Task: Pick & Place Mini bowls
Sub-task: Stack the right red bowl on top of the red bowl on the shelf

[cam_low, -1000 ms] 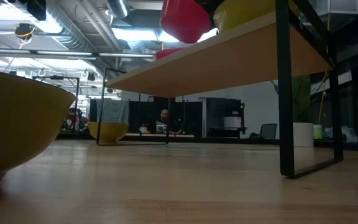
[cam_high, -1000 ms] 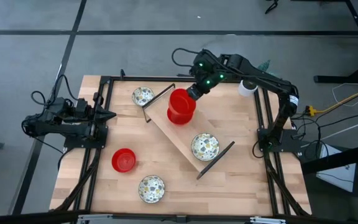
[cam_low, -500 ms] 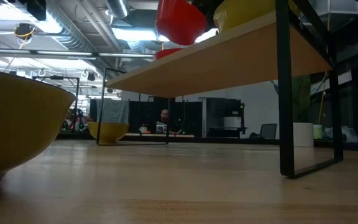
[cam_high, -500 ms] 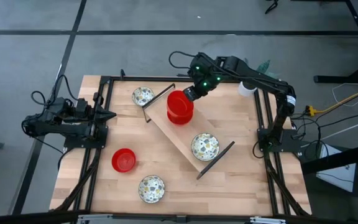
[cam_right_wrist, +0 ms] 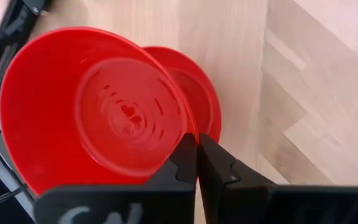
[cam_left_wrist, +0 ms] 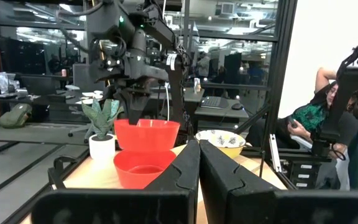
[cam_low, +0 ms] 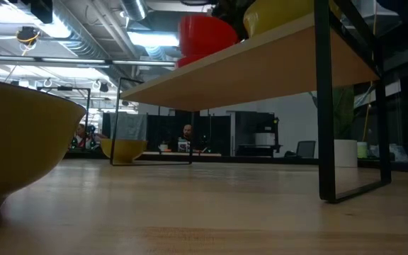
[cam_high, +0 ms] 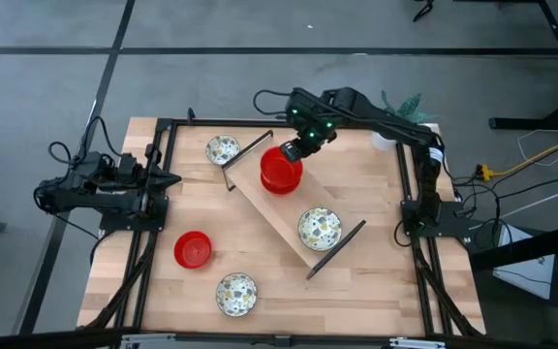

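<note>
A red mini bowl hangs from my right gripper, which is shut on it, just over a second red bowl that sits on the raised wooden shelf. In the left wrist view the held bowl stands upright right above the lower one; whether they touch I cannot tell. One speckled bowl also sits on the shelf. On the table rest a speckled bowl, a red bowl and another speckled bowl. My left gripper waits shut at the left edge. My right gripper pinches the red bowl by its rim, on the side toward the table's far right corner, one finger inside the bowl and one outside. The fingers come from above, pointing down. The bowl sits upright and level in the hold, over the other red bowl.
The shelf runs slantwise across the table on black frame legs. A white pot with a green plant stands at the far right corner. Black rails line the table's sides. A person sits beyond the table.
My right gripper has swung a little toward the table's left and come down, still shut on the red bowl. The bowl, tilted before, has levelled out and sunk toward the red bowl on the shelf.
</note>
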